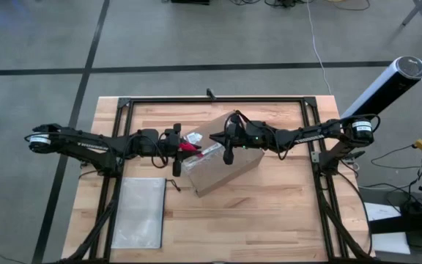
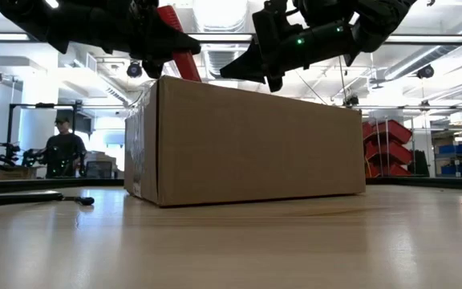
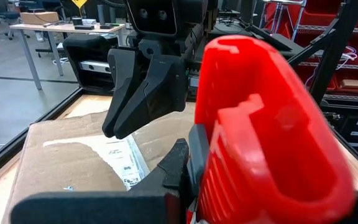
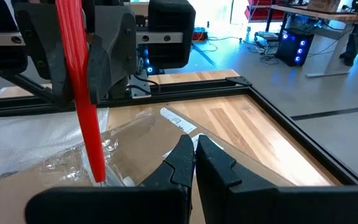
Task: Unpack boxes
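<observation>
While both arms hang over the box [image 1: 222, 163], which sits mid-table [image 1: 284, 213] turned askew to its edges, the risks come mostly from the knife [image 3: 272, 124]. The left gripper [image 1: 182, 147] has its fingers clamped nearly shut on that red knife, whose tip points down at the box top, close in front of the right gripper's fingers. The right gripper [image 4: 194, 158] has its fingers pressed fully together on nothing and hangs in the air above the top, not touching it.

Clear tape [image 4: 92, 155] lies wrinkled and partly lifted beside the knife tip, with the white label [image 4: 179, 121] just beyond the right fingers. If the tip rides over loose tape instead of cutting the seam, it may skate and drag the box sideways. As the right fingers are not pinning the top, the box could swing, since nothing else braces it. With both grippers this close, a stroke toward the right fingers could strike them. A deep plunge might also damage whatever is inside.
</observation>
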